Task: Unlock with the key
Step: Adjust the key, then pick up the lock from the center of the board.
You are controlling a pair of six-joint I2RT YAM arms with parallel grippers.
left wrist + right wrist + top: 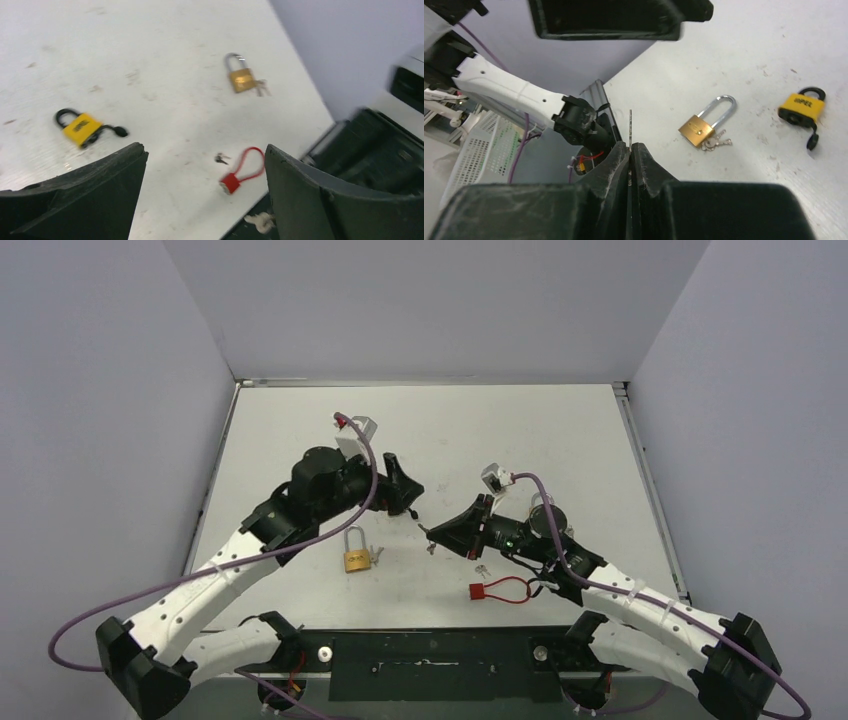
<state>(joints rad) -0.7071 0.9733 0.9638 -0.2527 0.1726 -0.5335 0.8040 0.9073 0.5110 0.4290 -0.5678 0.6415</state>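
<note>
Right wrist, key (630, 125) clamped in right claw (630, 146), long axis straight ahead

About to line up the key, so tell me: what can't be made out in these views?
The yellow padlock: missing from the top view, apparently hidden under the left arm.
The key in the shut right gripper: edge-on in the right wrist view, tiny from above; teeth unreadable.
The brass padlock: keyhole not visible in any view; the left wrist view is blurred.
</note>
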